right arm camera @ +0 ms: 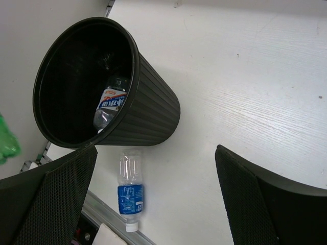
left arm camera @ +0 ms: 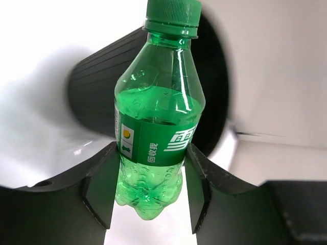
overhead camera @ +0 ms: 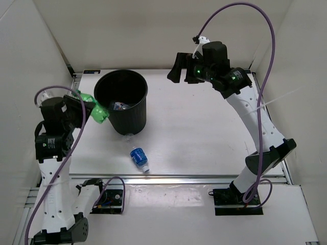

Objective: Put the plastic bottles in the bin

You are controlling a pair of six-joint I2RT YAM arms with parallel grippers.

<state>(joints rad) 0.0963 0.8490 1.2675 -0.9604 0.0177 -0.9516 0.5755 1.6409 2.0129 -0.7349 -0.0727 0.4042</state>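
My left gripper (overhead camera: 94, 109) is shut on the green bottle (left arm camera: 156, 120) and holds it in the air just left of the black bin's rim (overhead camera: 102, 81); the bottle shows green beside the bin in the top view (overhead camera: 98, 113). The bin (right arm camera: 153, 107) stands upright at the table's back left. A clear bottle with a coloured label (right arm camera: 110, 104) lies inside it, also seen from above (overhead camera: 120, 105). A blue-label bottle with a white cap (overhead camera: 139, 158) lies on the table in front of the bin (right arm camera: 130, 191). My right gripper (overhead camera: 176, 69) is open and empty, high at the back.
A metal rail (overhead camera: 204, 178) runs along the table's near edge, just below the blue-label bottle. White walls enclose the table on the left, back and right. A purple cable (overhead camera: 265, 76) loops over the right arm.
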